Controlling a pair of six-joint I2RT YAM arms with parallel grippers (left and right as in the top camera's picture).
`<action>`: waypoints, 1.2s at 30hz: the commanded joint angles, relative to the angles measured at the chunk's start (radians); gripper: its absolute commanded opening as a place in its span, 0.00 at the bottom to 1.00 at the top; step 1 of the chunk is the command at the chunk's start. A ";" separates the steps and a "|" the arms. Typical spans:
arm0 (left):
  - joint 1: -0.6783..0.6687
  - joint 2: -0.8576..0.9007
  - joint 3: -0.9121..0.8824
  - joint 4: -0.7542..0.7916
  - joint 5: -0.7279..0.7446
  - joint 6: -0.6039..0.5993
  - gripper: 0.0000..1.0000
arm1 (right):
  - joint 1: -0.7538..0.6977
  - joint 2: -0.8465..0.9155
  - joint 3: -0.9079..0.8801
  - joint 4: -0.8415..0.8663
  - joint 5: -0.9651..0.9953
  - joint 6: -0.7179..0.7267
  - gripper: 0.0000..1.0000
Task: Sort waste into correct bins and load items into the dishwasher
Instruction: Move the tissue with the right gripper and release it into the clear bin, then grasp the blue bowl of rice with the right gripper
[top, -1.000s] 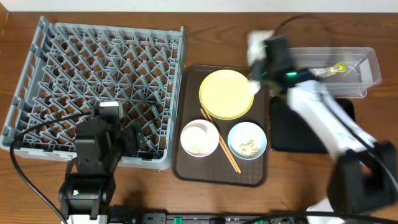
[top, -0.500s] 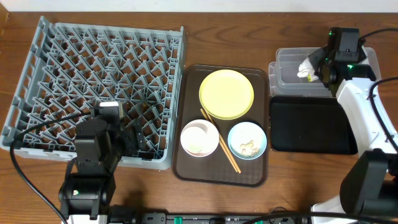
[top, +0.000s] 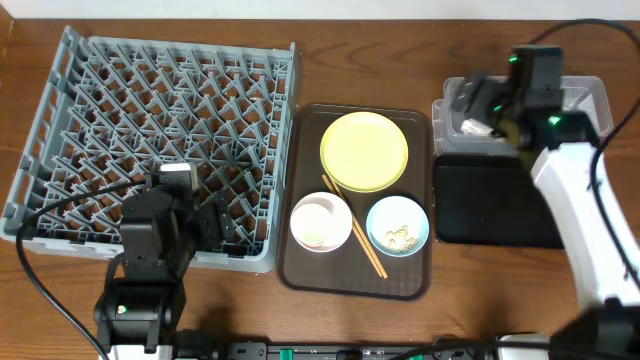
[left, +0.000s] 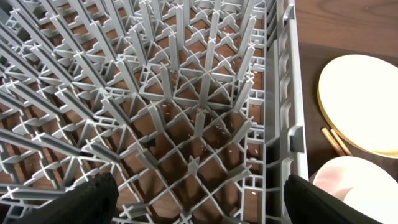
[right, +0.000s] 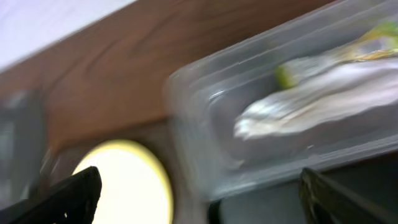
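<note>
2 claws both stood with fingers spread wide and nothing between them. The left gripper (left: 200, 186) hung over the lower right part of the grey dish rack (top: 160, 130). Only its dark fingertips showed, at the bottom corners of its wrist view.

The right gripper (right: 199, 180) hovered at the upper right of the overhead frame, above the left end of the clear tub (top: 590, 100), and its arm hid the tub's middle. Its wrist view was badly smeared. Inside the tub lay the green-and-yellow wrapper (right: 376, 36) beside a pale streak (too blurred to name). Overhead, the napkin (top: 477, 127) showed as a white lump under that claw.

The black tray (top: 495, 205) sat just below the tub, its right edge covered by the arm. At centre, the brown serving tray (top: 310, 275) carried the yellow plate (top: 364, 150), the pinkish-white bowl (top: 320, 222), the light blue bowl (top: 397, 215) holding crumbs (top: 400, 237), and the chopsticks (top: 355, 228) between the 2 bowls.
</note>
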 joint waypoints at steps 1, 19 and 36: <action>0.005 -0.002 0.026 -0.003 0.002 -0.005 0.88 | 0.082 -0.039 0.001 -0.043 -0.061 -0.110 0.94; 0.005 -0.002 0.025 -0.025 0.002 -0.005 0.88 | 0.529 0.148 -0.040 -0.394 -0.039 -0.123 0.58; 0.005 -0.002 0.025 -0.026 0.002 -0.005 0.88 | 0.591 0.175 -0.307 -0.097 -0.036 -0.079 0.45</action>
